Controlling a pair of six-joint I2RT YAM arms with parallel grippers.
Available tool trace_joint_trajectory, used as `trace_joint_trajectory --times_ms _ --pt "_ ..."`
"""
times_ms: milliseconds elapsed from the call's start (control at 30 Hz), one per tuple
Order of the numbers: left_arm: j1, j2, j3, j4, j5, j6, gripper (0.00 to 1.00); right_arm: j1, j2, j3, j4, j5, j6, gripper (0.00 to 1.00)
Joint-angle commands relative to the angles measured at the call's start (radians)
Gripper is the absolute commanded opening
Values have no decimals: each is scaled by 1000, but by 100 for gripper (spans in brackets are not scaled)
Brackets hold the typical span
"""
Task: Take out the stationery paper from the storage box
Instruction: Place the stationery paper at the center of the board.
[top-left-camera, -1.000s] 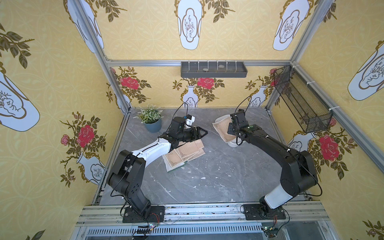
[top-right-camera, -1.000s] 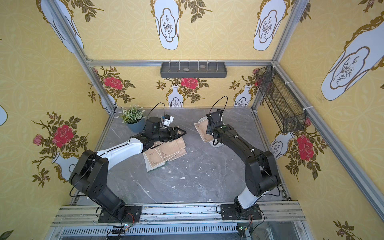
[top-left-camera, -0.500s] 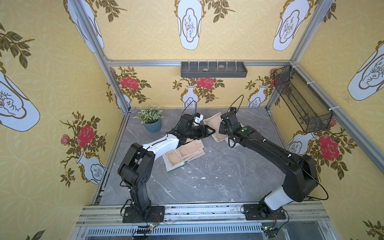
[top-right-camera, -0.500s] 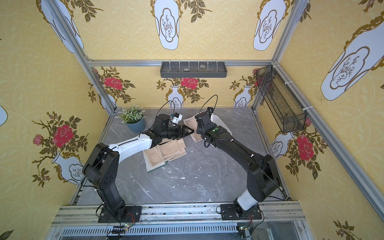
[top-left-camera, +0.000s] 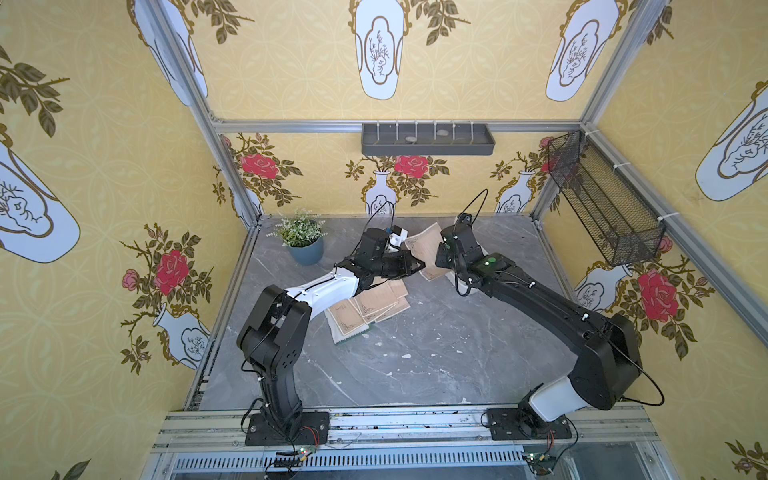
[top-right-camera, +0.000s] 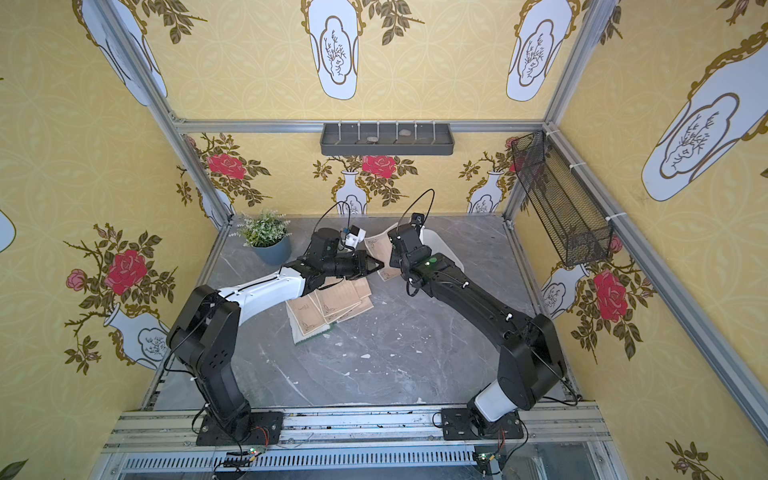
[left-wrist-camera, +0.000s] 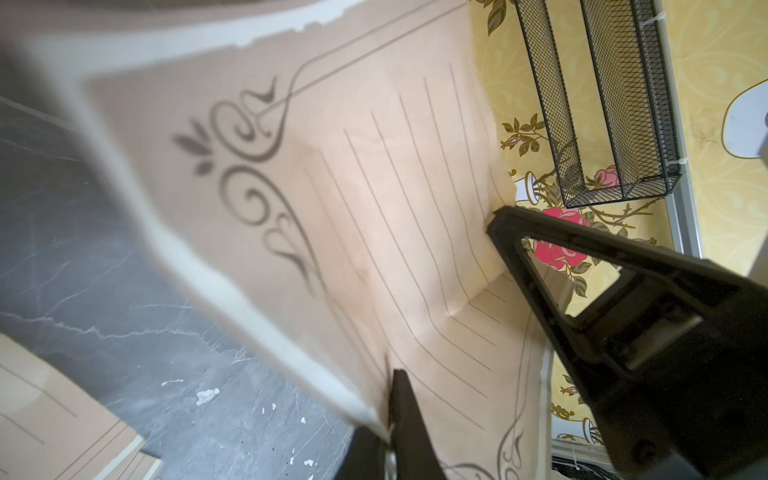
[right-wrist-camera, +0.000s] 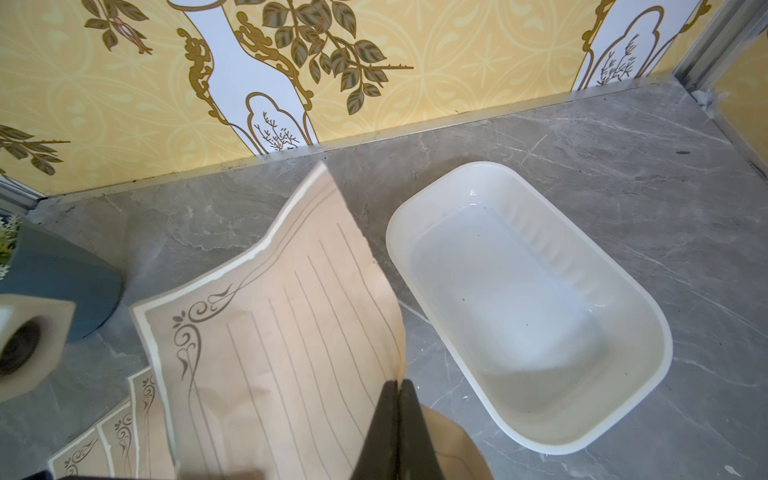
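In both top views a grey marbled tabletop (top-left-camera: 415, 361) lies inside yellow wallpapered walls printed with roses and vases. A dark grey compartmented wall tray (top-left-camera: 428, 141), a black wire-mesh basket (top-left-camera: 602, 208) and a leafy plant in a blue pot (top-left-camera: 305, 245) are set around its edges. Above the table a thin tan stationery paper sheet (top-left-camera: 426, 247) with dark corner flourishes hangs between the left gripper (top-left-camera: 420, 265) and the right gripper (top-left-camera: 438, 259). A fanned pile of like sheets (top-left-camera: 365, 307) lies flat beneath the left arm. The shallow white plastic storage box (top-right-camera: 438, 245) sits behind the right wrist. A second ago the left gripper hovered spread over the pile; it has since crossed to the sheet. The left wrist view shows its fingers (left-wrist-camera: 405, 424) pinching the curled, creased sheet (left-wrist-camera: 374, 187) at one edge. The right wrist view shows the right fingers (right-wrist-camera: 384, 432) pressed together on another edge, with the glossy, round-cornered box (right-wrist-camera: 648, 316), ribbed inside, just beside the sheet.
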Motion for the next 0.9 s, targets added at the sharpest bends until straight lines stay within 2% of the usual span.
trace_joint_trajectory --times_ms 0,100,200,267,333,433,467,567,633,733,833,867 --pt "1 -16 -9 4 4 21 0 0 -31 -16 46 -61 -39 12" --pt "2 -44 -19 -32 -14 57 0 -1 -84 -40 55 -111 -60 44" --pt "4 -84 -31 -72 -16 104 0 -16 -173 -74 57 -131 -65 64" --pt "5 -119 -50 -79 3 148 0 -57 -253 -110 80 -226 -84 72" --pt "10 -146 -70 -64 74 177 0 -149 -349 -164 131 -439 -103 80" --pt "13 -168 -87 -11 243 196 0 -361 -491 -278 290 -920 -79 89" --pt "13 -177 -90 2 301 199 0 -443 -531 -318 365 -1096 -45 90" --pt "13 -224 -119 45 370 202 0 -645 -567 -427 689 -1481 174 91" --pt "13 -268 -143 76 394 206 0 -706 -530 -487 969 -1638 370 92" --pt "13 -321 -148 44 375 238 0 -706 -403 -530 1329 -1743 619 92" --pt "13 -346 -147 20 373 258 0 -703 -258 -558 1733 -1755 886 90" --pt "13 -352 -145 11 367 263 0 -704 -216 -551 1804 -1755 948 88"
